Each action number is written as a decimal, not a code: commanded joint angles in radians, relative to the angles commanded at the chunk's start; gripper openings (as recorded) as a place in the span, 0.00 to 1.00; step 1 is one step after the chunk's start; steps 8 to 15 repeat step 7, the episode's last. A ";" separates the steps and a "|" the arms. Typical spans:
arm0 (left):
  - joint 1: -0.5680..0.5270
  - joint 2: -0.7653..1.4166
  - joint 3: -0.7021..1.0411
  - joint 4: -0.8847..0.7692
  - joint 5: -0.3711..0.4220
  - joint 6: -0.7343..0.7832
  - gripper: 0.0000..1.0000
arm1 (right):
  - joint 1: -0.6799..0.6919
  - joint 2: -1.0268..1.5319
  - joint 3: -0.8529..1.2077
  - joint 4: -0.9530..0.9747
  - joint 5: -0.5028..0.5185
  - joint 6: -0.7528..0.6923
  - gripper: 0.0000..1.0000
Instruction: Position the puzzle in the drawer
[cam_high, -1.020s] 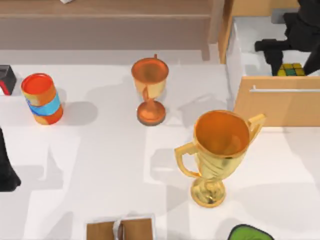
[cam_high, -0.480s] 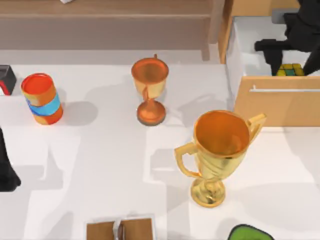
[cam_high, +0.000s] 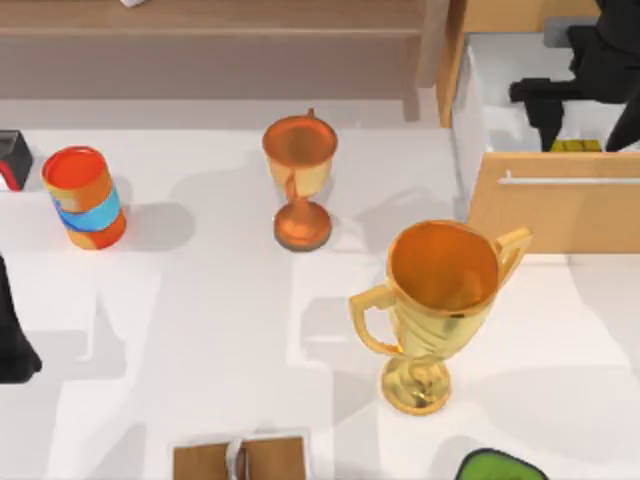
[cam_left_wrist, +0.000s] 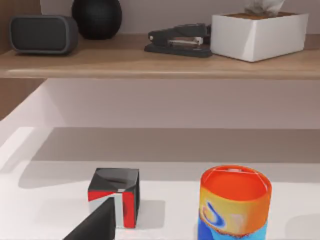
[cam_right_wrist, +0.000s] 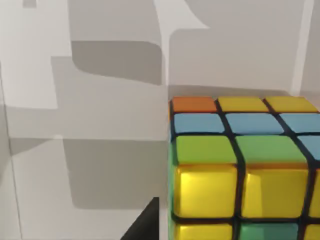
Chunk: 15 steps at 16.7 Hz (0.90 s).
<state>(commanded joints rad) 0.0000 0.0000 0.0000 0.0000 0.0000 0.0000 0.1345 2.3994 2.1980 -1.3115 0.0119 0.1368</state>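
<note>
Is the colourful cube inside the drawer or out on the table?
Inside. The cube sits between the drawer's white walls, behind its wooden front.

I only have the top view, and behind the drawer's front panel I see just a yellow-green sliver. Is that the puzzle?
Observer: Yes. The right wrist view shows the puzzle close up, with the drawer and its white inner walls behind it. The right gripper hangs over it.
Operator: Which colours show there?
Observer: Orange, yellow and blue tiles on one face, green and yellow on the next.
Operator: What is the dark thing beside the striped can?
Observer: The left wrist view shows a red-and-black cube beside the striped can, not touching it. The left gripper is parked at the table's left edge.
</note>
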 joint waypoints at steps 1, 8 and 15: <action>0.000 0.000 0.000 0.000 0.000 0.000 1.00 | 0.000 0.000 0.000 0.000 0.000 0.000 0.98; 0.000 0.000 0.000 0.000 0.000 0.000 1.00 | 0.000 0.000 0.000 0.000 0.000 0.000 1.00; 0.000 0.000 0.000 0.000 0.000 0.000 1.00 | 0.000 0.000 0.000 0.000 0.000 0.000 1.00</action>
